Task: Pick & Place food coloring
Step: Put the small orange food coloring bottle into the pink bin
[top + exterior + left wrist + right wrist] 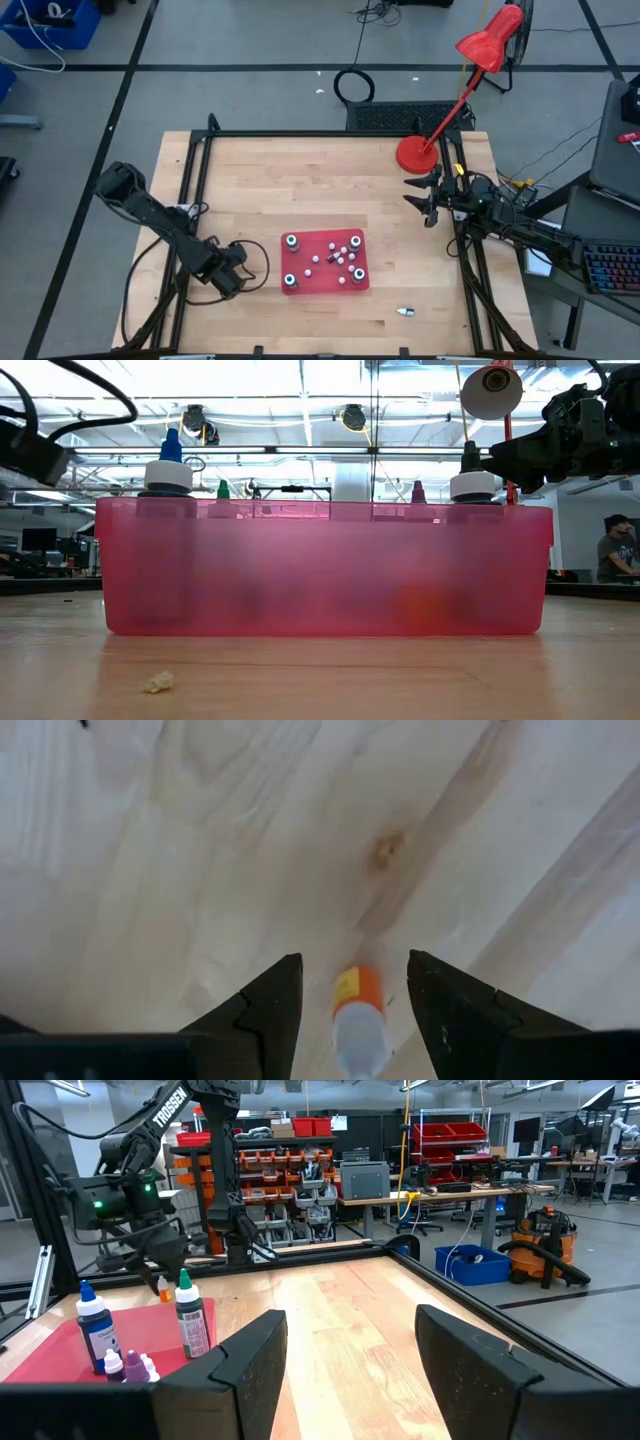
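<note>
Pale wooden table point(330, 180), workshop shelving beyond. Red tray point(325, 262) near the front edge holds upright food coloring bottles point(292, 241) at its corners and small ones mostly standing. My left gripper point(352, 995), just left of the tray, has fingers parted around a white-capped orange bottle point(357, 1010), not visibly touching it. My right gripper point(350, 1355) waits half open at the table's right edge.

The table point(330, 170) is showing pale, smooth, matt wood grain; the red tray point(320, 570) is looking like translucent plastic; the dark gripper fingers point(265, 1010) are appearing matt
</note>
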### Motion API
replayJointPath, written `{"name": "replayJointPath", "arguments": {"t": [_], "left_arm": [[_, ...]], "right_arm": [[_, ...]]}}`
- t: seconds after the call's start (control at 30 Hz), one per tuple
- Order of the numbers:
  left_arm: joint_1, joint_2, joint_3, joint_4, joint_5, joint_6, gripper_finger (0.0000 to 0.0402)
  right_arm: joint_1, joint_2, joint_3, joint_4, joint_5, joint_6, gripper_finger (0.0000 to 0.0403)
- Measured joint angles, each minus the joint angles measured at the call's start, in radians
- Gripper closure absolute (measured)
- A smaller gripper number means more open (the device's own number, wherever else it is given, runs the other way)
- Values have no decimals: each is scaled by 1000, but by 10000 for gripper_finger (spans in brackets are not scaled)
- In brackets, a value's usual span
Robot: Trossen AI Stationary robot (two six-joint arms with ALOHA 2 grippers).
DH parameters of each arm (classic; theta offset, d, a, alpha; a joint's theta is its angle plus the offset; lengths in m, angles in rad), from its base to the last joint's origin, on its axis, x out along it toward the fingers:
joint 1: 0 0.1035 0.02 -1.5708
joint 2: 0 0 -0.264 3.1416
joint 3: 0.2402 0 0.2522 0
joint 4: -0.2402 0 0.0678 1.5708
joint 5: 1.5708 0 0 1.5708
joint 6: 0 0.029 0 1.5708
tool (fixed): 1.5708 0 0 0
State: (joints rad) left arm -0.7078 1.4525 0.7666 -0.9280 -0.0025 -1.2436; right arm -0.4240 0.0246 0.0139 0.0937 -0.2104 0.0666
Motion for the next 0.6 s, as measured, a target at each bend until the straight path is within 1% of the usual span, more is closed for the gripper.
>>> {"name": "replayJointPath", "arguments": {"t": [0.1,0.23,0.6], "left_arm": [[-8,0,0,-1,13,-22,220],[-26,0,0,-5,65,-75,220],[-39,0,0,-10,59,-96,220]], "right_arm": [[0,0,0,0,0,0,193],[0,0,0,0,0,0,193],[0,0,0,0,0,0,193]]}}
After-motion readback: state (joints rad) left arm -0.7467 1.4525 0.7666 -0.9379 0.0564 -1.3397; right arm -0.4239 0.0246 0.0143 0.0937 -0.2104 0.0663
